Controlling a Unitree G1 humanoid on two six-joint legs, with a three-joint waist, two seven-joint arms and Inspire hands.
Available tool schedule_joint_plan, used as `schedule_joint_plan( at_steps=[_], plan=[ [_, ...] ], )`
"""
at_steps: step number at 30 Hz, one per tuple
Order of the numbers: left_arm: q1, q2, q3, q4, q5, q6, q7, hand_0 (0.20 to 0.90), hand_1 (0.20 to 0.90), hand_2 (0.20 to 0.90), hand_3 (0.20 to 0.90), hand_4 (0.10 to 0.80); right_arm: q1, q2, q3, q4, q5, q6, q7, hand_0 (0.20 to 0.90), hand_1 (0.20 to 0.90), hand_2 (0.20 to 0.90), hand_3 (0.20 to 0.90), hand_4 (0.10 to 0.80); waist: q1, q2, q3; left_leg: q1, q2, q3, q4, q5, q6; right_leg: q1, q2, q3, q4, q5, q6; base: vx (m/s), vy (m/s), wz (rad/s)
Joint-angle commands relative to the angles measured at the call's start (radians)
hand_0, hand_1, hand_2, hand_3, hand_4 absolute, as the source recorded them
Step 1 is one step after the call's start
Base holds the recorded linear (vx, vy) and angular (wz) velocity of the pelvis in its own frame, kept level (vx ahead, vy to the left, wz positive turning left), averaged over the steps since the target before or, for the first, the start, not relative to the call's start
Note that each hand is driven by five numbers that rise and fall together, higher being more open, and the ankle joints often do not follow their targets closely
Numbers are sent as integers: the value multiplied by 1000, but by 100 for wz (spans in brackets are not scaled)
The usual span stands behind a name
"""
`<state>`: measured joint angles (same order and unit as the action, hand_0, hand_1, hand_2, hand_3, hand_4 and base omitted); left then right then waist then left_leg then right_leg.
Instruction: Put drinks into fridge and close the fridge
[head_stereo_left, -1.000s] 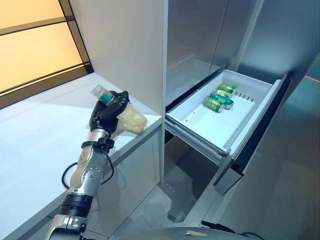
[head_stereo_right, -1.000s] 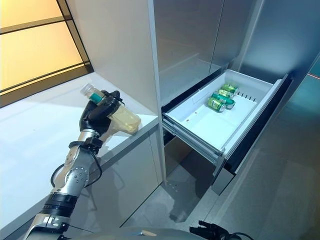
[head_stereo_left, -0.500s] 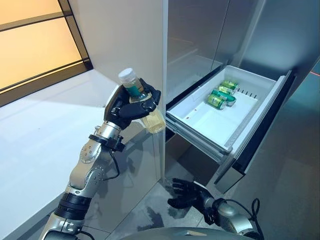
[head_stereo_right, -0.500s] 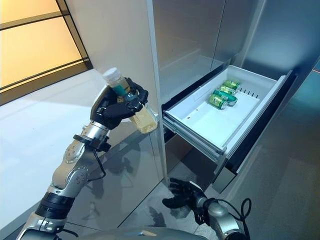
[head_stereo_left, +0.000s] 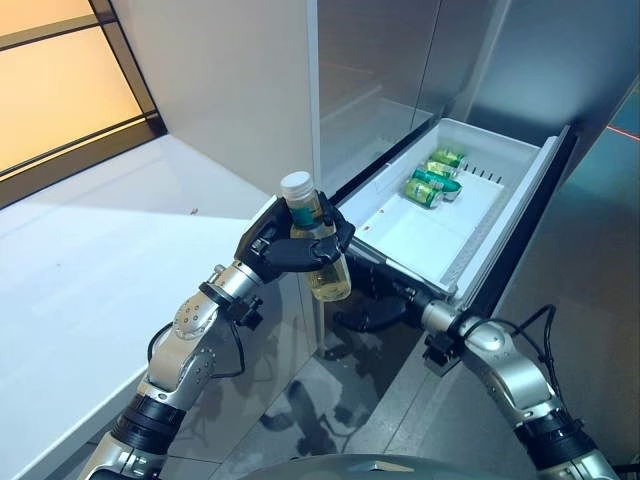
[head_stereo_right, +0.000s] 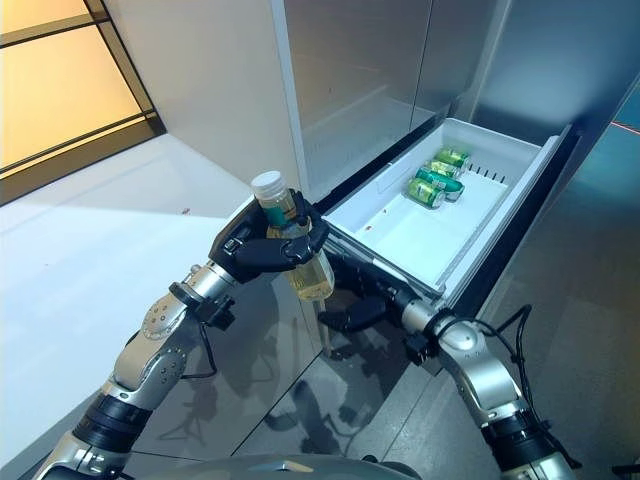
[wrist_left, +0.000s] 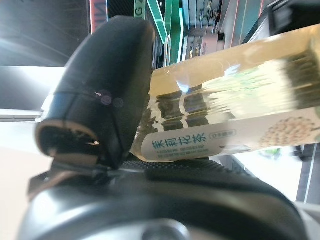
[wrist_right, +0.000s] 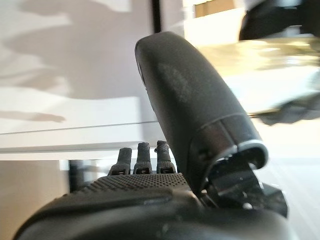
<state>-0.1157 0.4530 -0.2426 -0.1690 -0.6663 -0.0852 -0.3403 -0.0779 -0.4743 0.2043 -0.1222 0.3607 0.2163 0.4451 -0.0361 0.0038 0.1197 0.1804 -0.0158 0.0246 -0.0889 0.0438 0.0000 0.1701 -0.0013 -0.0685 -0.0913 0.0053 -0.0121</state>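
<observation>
My left hand (head_stereo_left: 278, 255) is shut on a clear bottle (head_stereo_left: 331, 280) of pale yellow drink with a white cap. It holds the bottle upright in the air, between the counter's edge and the open fridge drawer (head_stereo_left: 497, 215). In the left wrist view the thumb (wrist_left: 105, 100) is beside the bottle (wrist_left: 240, 100). My right hand (head_stereo_left: 372, 316) is open with straight fingers, just under the bottle and below the drawer's near corner. Its thumb (wrist_right: 190, 100) shows in the right wrist view. Green cans (head_stereo_left: 428, 186) lie at the far end of the white drawer.
A white counter (head_stereo_left: 100, 260) runs along the left, under an amber window (head_stereo_left: 60, 90). A tall white panel (head_stereo_left: 230, 90) stands between the counter and the fridge's grey upper doors (head_stereo_left: 400, 60). The drawer's near half is bare. Grey floor (head_stereo_left: 590, 300) lies to the right.
My left hand has lifted the bottle off the counter, turned it upright and carried it right towards the drawer. My right hand has come up under it. The camera has shifted.
</observation>
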Motion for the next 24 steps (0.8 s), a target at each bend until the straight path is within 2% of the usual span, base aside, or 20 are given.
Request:
schedule_joint_plan(
  at_steps=[1, 8, 12, 20, 24],
  plan=[
    [-144, -16, 30, -50, -58, -106, -29, 300, 300, 300, 200, 100, -105, 1, -53, -140, 110, -88, 11, 900, 900, 900, 900, 800, -12, -18, -57, 4, -10, 48, 2, -83, 27, -7, -12, 10, 21, 2, 60, 0, 0, 0],
    [-161, -22, -2, -60, -50, -87, -3, 300, 300, 300, 200, 100, -137, -1, -52, -201, 219, -54, 31, 900, 900, 900, 900, 800, -13, -24, -59, 1, -8, 55, 2, -83, 26, -10, -11, 10, 19, 4, 60, 0, 0, 0],
    [-183, -16, -27, -48, -22, -106, 29, 300, 300, 300, 200, 100, -175, -9, -29, -223, 283, -10, 59, 900, 900, 900, 900, 800, -11, -28, -61, 1, -8, 56, 2, -81, 24, -9, -11, 7, 17, 5, 59, 0, 0, 0],
    [-217, 18, -37, -53, 44, -182, 95, 300, 300, 300, 200, 100, -222, -69, -1, -240, 262, 30, 94, 900, 900, 900, 900, 800, -9, -36, -69, -3, -7, 55, 2, -79, 19, -10, -10, 3, 16, 3, 59, 0, 0, 0],
    [-232, 27, -38, -56, 61, -184, 113, 300, 300, 300, 200, 100, -242, -84, 4, -242, 264, 25, 100, 900, 900, 900, 900, 800, -9, -39, -71, -3, -6, 52, 2, -78, 18, -10, -10, 2, 16, 4, 58, 0, 0, 0]
  ],
)
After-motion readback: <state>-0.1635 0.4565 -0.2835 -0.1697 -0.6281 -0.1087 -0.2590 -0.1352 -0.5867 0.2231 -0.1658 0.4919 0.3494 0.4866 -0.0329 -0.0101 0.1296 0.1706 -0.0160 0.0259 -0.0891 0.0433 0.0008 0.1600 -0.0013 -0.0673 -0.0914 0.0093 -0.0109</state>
